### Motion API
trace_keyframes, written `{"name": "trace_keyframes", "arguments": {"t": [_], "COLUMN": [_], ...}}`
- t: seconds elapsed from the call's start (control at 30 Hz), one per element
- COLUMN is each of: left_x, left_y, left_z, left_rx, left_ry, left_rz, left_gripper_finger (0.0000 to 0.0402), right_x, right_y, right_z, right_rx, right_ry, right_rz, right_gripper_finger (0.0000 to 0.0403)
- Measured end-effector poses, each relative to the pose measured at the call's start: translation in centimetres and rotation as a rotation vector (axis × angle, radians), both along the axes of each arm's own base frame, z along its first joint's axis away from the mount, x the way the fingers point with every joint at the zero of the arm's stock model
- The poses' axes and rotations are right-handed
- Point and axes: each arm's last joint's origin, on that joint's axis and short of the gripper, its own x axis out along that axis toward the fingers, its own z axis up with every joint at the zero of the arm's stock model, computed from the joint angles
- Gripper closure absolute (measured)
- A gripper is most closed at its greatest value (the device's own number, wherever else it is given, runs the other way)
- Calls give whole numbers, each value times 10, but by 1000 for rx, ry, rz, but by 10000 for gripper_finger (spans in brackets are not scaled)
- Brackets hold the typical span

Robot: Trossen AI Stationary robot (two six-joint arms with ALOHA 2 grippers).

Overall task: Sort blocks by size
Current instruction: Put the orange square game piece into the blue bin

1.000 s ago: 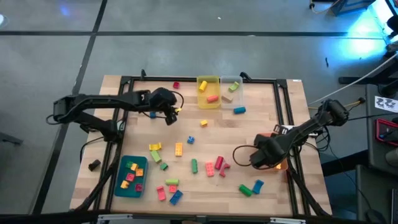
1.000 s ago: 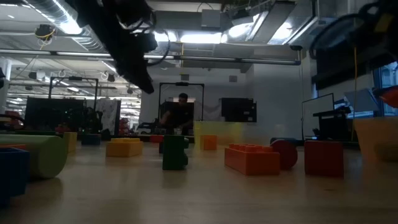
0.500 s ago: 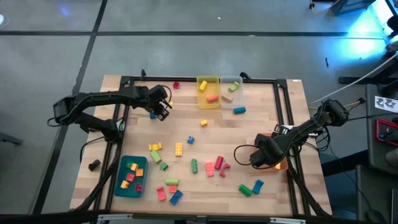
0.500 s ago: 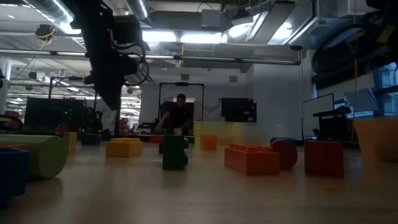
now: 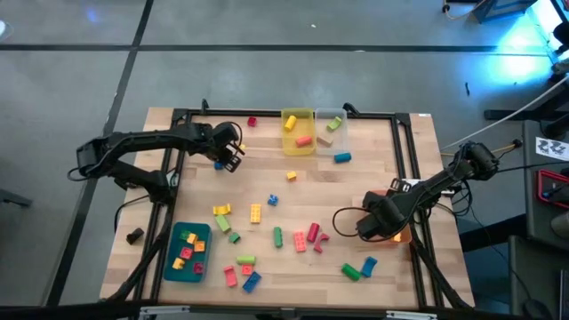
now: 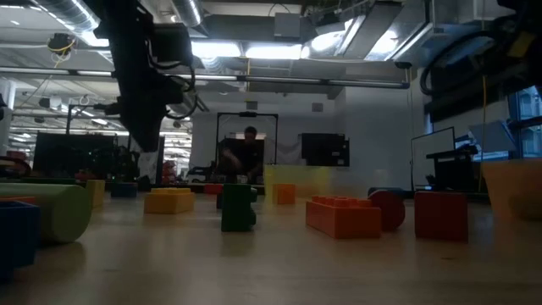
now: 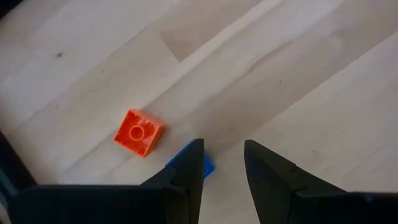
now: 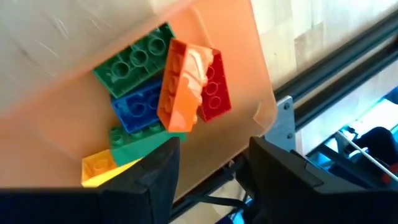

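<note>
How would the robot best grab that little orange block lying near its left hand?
Probably from straight above, pinching two opposite flat sides of the orange block. It lies flat, hollow side up, with bare table all round; the blue block sits apart. The left hand is open, just beside it.

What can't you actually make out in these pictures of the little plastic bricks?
- Small blue plastic brick: left wrist view, mostly hidden behind the open left gripper.
- Orange plastic bin: high view, largely covered by the right gripper.
- Yellow brick in that bin: right wrist view, partly hidden by a dark finger.
- Bricks in the teal tray: high view, too small to size.
</note>
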Motion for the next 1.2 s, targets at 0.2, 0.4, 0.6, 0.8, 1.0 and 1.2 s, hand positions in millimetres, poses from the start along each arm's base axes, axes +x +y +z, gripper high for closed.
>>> {"name": "trace_keyframes", "arguments": {"t": [0.2,0.4,0.6,0.8,1.0,1.2], "left_x": [0,2,-1,-5,-8,-9], "left_y": [8,25,34,41,46,47], "left_z": [-11,-32,-40,-39,-39,-39], "left_rx": [-37,-78,-91,-22,-19,-15], "left_ry": [43,137,176,232,242,284], "left_rz": [83,115,131,100,88,-34], "left_gripper_finger": [291,229,192,186,186,187], "right_x": [3,3,4,5,5,5], "right_y": [2,2,1,-1,-1,-1], "right_z": [-1,-1,-1,-1,-1,-1], "right_rx": [17,20,-18,-68,-78,-77], "right_ry": [-28,-33,-52,-79,-85,-87], "right_rz": [0,1,44,72,77,77], "right_gripper_finger": [208,208,208,208,208,208]}}
